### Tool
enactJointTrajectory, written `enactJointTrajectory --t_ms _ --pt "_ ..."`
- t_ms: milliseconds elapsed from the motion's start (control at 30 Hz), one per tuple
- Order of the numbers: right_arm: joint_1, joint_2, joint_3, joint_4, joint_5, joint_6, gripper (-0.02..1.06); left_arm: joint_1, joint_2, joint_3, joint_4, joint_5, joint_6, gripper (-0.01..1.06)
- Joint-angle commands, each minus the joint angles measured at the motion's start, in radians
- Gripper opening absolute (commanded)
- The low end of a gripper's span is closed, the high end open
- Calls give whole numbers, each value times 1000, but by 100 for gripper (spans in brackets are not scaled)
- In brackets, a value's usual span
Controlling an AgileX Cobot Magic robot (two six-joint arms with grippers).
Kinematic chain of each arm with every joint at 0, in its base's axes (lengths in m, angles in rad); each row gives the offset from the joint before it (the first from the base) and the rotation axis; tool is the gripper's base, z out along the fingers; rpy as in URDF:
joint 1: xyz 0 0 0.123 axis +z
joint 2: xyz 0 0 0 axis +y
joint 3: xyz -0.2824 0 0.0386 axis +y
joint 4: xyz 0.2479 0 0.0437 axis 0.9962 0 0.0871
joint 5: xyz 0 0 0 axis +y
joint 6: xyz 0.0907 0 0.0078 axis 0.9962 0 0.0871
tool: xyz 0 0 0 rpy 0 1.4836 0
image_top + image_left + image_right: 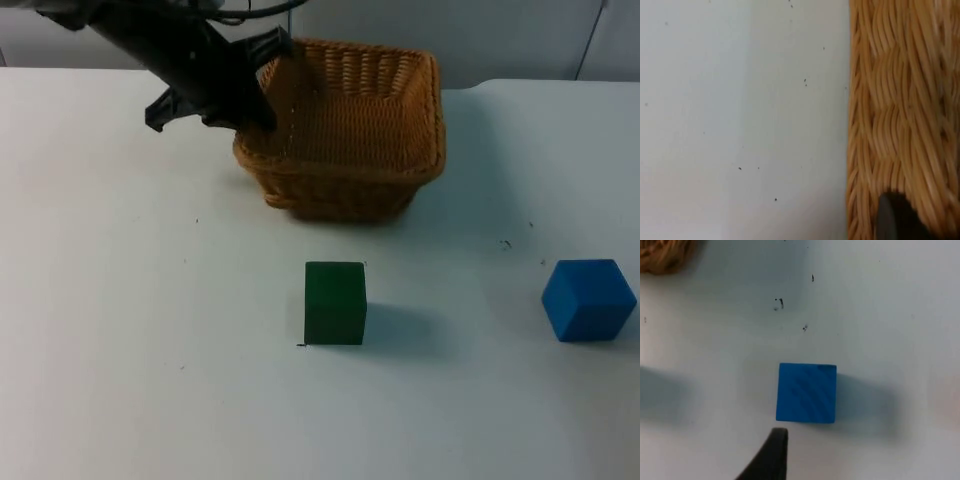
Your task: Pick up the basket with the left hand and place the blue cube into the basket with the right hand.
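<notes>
Basket (350,130) sits on table (120,330); left end effector (262,112) at its left rim, finger state indeterminable. Cube (806,392) lies below right end effector (771,455), state indeterminable.

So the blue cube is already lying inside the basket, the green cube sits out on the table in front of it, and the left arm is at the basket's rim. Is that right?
Not quite. The blue cube is not in the basket; it rests on the white table, off to the right, as the top view shows. The rest holds: the green cube sits in front of the basket, and the left end effector is at its rim.
</notes>
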Motion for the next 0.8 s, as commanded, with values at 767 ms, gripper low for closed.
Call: enactJointTrajectory --t_ms 767 --pt "-7 1 -5 3 -36 -8 101 88 -370 468 -355 -42 229 0"
